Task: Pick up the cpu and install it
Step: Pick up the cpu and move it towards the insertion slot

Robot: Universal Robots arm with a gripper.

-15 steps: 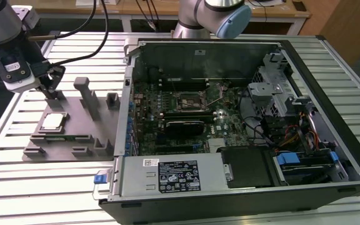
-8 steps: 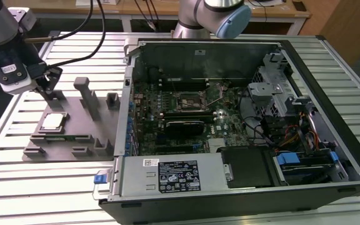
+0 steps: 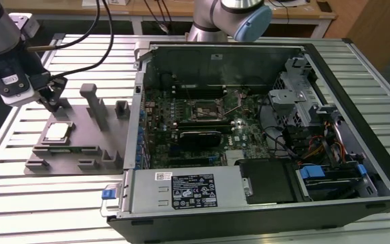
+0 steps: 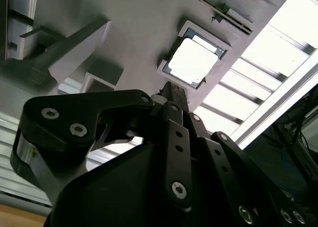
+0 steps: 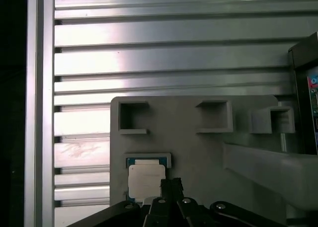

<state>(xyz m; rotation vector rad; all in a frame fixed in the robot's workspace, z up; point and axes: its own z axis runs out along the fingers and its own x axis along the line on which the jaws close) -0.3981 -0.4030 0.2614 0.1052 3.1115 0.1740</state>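
Currently the gripper [image 3: 51, 105] hovers, fingers pinched narrow and empty, at 12 o'clock of the cpu [image 3: 57, 131], which sits in its tray [image 3: 90, 138] pocket at 9 o'clock of the computer case [image 3: 148, 190]; probably best to spread wide, centre squarely and grip opposite edges.
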